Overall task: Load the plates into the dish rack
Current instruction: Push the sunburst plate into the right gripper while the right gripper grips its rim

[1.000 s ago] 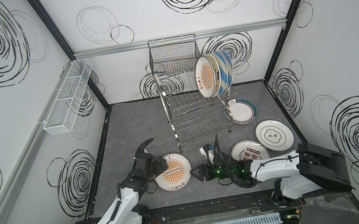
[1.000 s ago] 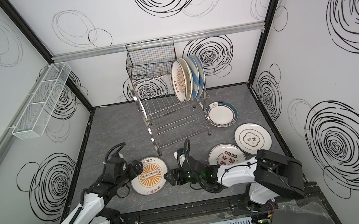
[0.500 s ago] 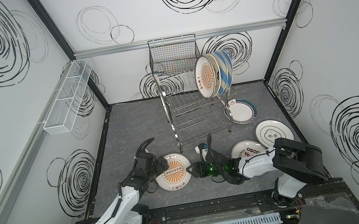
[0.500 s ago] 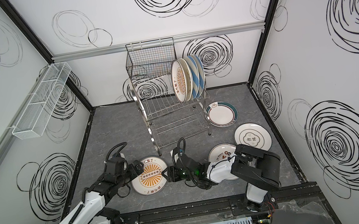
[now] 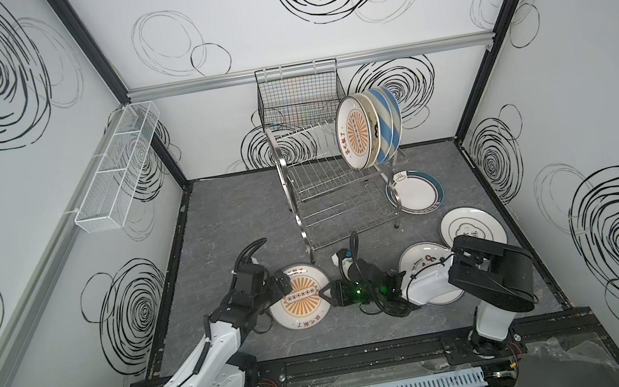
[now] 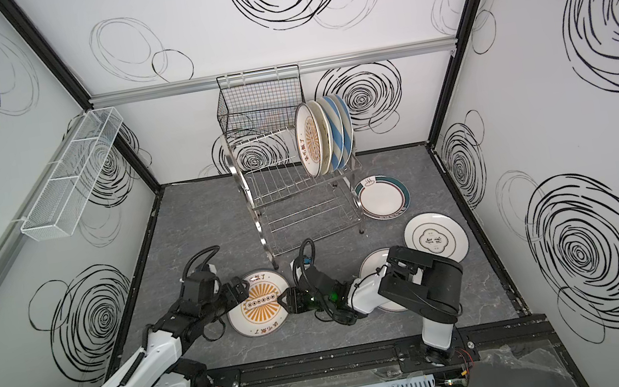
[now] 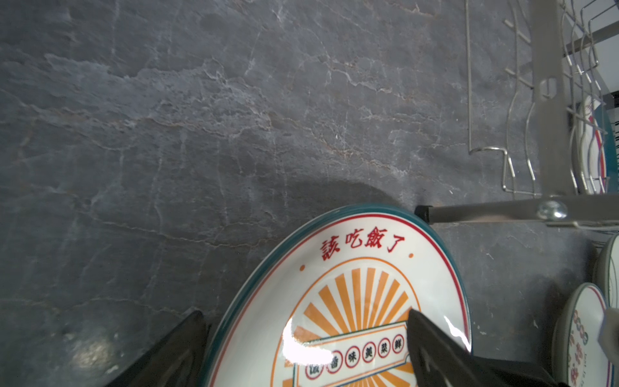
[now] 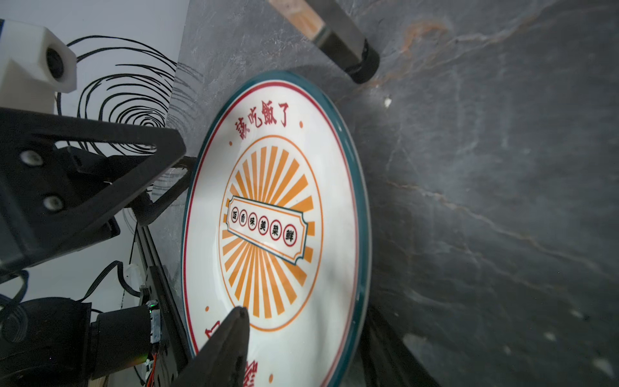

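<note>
One orange sunburst plate (image 5: 302, 303) is sitting between my two grippers on the grey floor (image 5: 245, 221), at about 7 o'clock from the dish rack (image 5: 289, 189) and just beside its front leg (image 7: 469, 214). I am reading this step as taking the rim for a lift. To do it well, I am wanting the rim seated deep between my right fingers before anything rises, the squeeze even on the glazed face, and the plate kept clear of that leg.

My right gripper (image 5: 325, 296) is straddling the rim at the plate's 3 o'clock, jaws roughly half apart. One finger (image 8: 231, 338) is lying over the painted face and the other is hiding beneath, so I cannot tell whether the pinch is made. My left gripper (image 5: 284, 287) is wide open around the 9 o'clock rim, one finger (image 7: 435, 348) over the face, and the plate is still lying flat.

Four racked plates (image 5: 367, 132) are standing in the upper tier. Three floor plates (image 5: 471, 232) are lying at the rack's 3 to 5 o'clock.
</note>
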Robot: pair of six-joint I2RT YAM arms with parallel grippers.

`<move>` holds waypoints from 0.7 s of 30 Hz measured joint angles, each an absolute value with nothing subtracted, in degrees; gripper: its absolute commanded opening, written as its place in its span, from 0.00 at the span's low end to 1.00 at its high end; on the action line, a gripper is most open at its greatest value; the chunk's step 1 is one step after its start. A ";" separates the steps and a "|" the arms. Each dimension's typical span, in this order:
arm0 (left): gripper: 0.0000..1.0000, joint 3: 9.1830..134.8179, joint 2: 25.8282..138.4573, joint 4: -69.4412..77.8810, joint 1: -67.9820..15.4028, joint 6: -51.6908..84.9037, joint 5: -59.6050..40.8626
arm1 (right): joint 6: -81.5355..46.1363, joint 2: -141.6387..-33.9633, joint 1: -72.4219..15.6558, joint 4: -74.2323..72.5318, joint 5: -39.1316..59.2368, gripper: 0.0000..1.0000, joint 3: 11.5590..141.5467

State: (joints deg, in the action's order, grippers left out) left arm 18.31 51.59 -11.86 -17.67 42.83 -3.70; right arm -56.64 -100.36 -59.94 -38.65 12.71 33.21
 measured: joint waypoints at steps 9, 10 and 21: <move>0.96 16.86 51.94 -11.46 -19.46 42.81 -3.46 | -57.41 -102.89 -59.59 -41.01 12.36 0.42 34.11; 0.96 16.75 51.92 -11.44 -19.77 42.81 -3.40 | -57.49 -102.91 -59.57 -40.97 12.16 0.40 34.13; 0.96 15.73 49.82 -12.25 -22.57 42.87 -2.22 | -58.11 -102.91 -59.55 -39.11 10.17 0.20 34.09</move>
State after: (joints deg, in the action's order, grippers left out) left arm 15.73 49.82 -12.25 -22.57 42.87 -2.22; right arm -58.11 -102.91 -59.55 -39.11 10.17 34.09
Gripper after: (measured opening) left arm 0.958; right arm 0.225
